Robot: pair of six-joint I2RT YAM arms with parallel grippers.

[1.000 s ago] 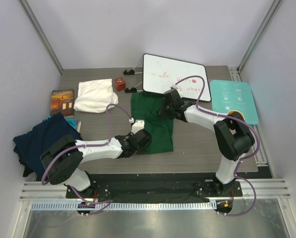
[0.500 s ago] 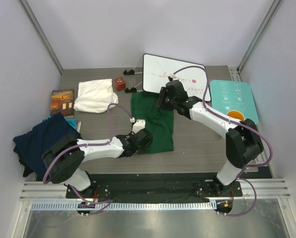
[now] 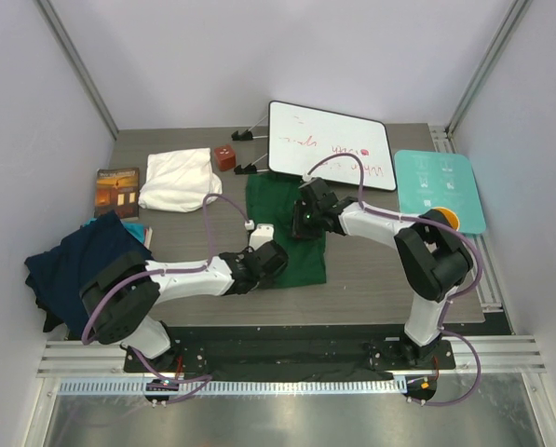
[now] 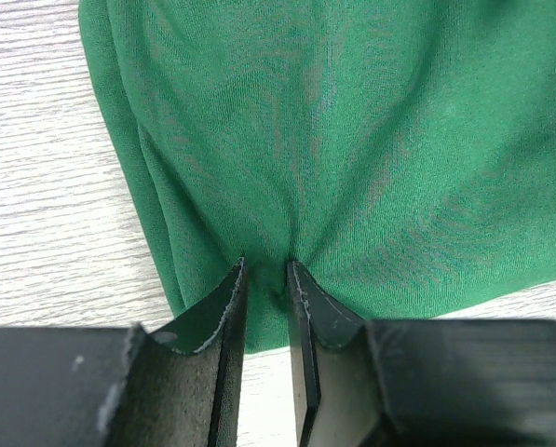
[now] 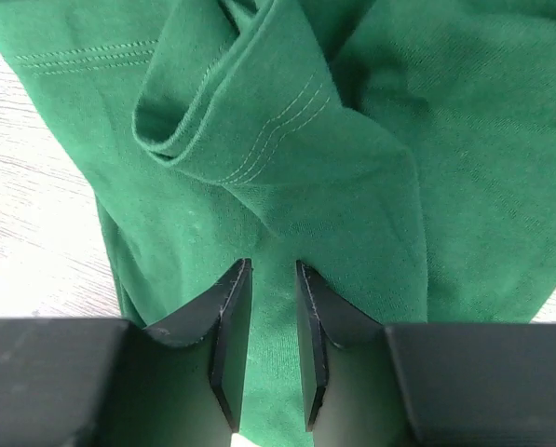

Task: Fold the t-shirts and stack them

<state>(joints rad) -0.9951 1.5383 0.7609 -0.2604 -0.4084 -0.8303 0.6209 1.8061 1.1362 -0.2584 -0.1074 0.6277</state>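
The dark green t-shirt [image 3: 301, 253] lies part-folded in the middle of the table. My left gripper [image 3: 270, 264] is at its near left edge, jaws shut on a pinch of green cloth [image 4: 352, 158] that puckers at the fingertips [image 4: 231, 289]. My right gripper [image 3: 305, 222] is over the shirt's far half, jaws slightly open and empty just above the green cloth [image 5: 371, 168], just below a rolled sleeve hem [image 5: 231, 102]. The cream-white t-shirt [image 3: 178, 179] lies folded at the far left. The navy blue t-shirt [image 3: 73, 265] lies crumpled at the left edge.
A whiteboard [image 3: 329, 144] on small stands is behind the green shirt. A flat teal board [image 3: 439, 189] lies at the right, with an orange object [image 3: 445, 218] at its near edge. A brown book [image 3: 117, 191] and a small red-brown block [image 3: 224, 156] sit near the cream shirt.
My right gripper rose toward the back of the green shirt, then came forward and down over its far half. The left gripper stayed at the near edge.
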